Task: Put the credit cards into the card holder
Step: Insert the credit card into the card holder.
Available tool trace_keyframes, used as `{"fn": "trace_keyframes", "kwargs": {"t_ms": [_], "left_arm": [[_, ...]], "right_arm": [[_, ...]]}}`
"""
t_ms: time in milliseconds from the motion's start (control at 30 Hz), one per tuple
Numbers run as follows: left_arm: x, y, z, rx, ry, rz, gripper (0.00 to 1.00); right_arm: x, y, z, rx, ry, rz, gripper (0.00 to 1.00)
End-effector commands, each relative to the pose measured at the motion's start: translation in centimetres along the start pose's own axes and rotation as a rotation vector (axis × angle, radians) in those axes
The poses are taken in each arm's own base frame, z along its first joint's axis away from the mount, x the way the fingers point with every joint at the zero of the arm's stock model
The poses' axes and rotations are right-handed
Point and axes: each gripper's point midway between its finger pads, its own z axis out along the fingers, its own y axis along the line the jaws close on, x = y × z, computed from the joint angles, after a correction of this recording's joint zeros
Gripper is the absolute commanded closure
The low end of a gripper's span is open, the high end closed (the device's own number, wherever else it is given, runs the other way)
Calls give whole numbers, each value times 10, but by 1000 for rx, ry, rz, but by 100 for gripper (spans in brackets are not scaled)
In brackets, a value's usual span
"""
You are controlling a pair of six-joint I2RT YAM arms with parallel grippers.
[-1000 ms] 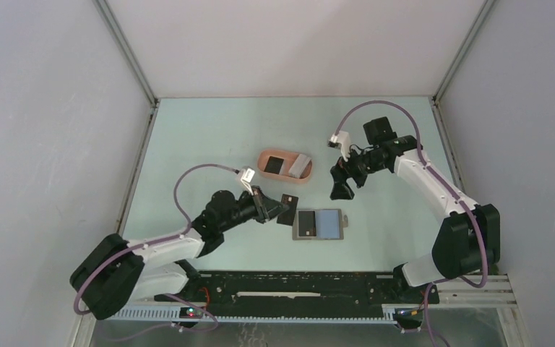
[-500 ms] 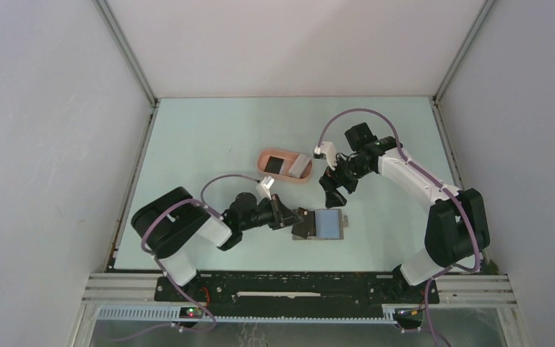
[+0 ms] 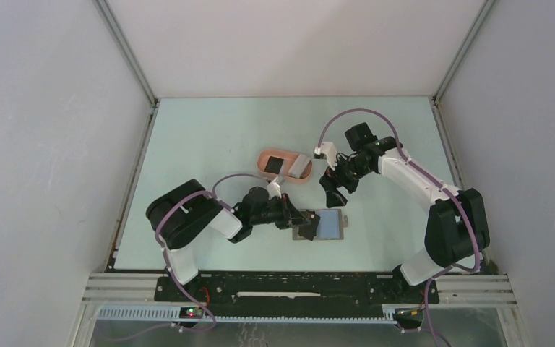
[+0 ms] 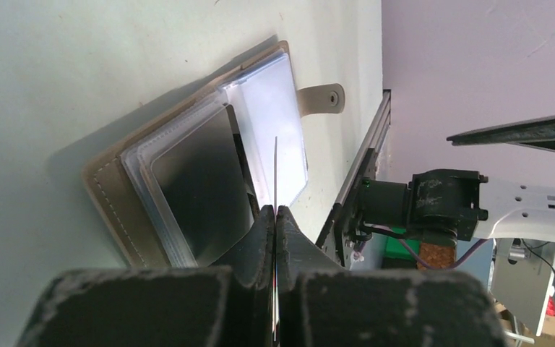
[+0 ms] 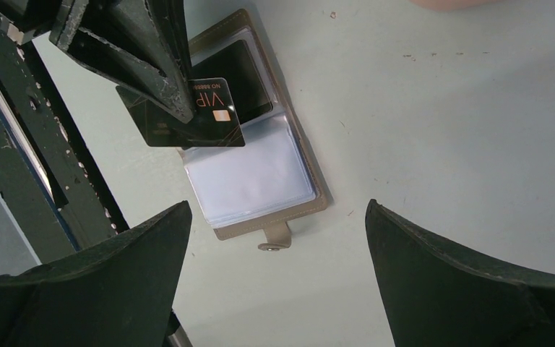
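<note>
One black card [image 5: 202, 131], now over wallet [image 5: 249, 177]

Wallet [image 3: 330, 224] lay open on tabletop [image 3: 209, 137]. Wallet's left half blocked: left gripper [image 3: 298, 219] low over it, jaws pinched on black card [image 5: 195, 116] overhanging that leaf. Left arm [image 3: 188, 220] filled tabletop left of wallet. Just beyond wallet's far edge, right gripper [image 3: 334, 189] hovered with jaws spread wide, barring that approach. Wallet's right half uncovered, reachable from above. Tabletop right of wallet bare up to right arm [image 3: 419, 181]. Pink tray [image 3: 263, 160] beyond wallet, far-left, nothing above it.
</note>
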Motion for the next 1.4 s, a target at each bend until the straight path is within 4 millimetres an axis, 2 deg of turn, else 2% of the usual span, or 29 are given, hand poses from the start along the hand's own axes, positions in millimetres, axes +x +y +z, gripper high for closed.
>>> {"fn": "trace_keyframes", "kwargs": {"t_ms": [0, 733, 1367], "left_arm": [[-2, 1, 8, -31, 15, 30, 100], [3, 17, 18, -101, 35, 3, 100], [-11, 19, 21, -73, -86, -84, 100]], "right_arm": [[-5, 5, -6, 4, -16, -31, 0], [-5, 5, -7, 7, -18, -35, 0], [-7, 9, -9, 1, -22, -44, 0]]}}
